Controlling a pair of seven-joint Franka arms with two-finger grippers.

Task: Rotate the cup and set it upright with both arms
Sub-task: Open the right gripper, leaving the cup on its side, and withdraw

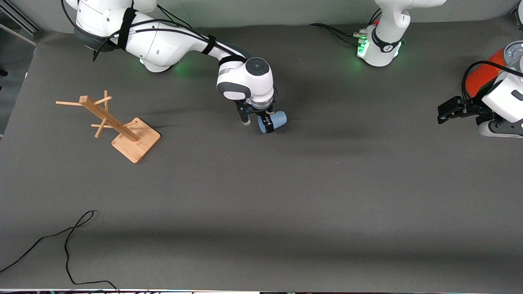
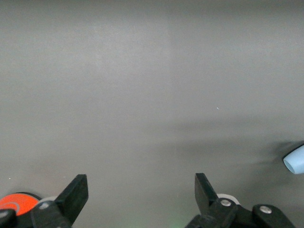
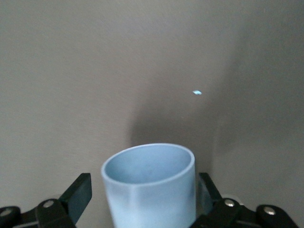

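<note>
Cup [image 1: 276, 121]: tilted, apparently empty, between right tool's open fingers over grey desk [image 1: 261, 196]. Left tool [image 1: 445, 114]: released, waiting beside orange-red arm casing [image 1: 482, 75].

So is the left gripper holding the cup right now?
No, the left gripper is open and empty; the cup sits between the right gripper's fingers.

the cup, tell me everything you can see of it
The cup is a small, matte, light-blue tumbler with no handle and smooth plain walls. It lies tipped on its side between the fingers of the right gripper, over the grey table at the right arm's end. In the right wrist view its round open mouth faces away from that gripper and it looks empty. The left wrist view catches only its edge.
</note>
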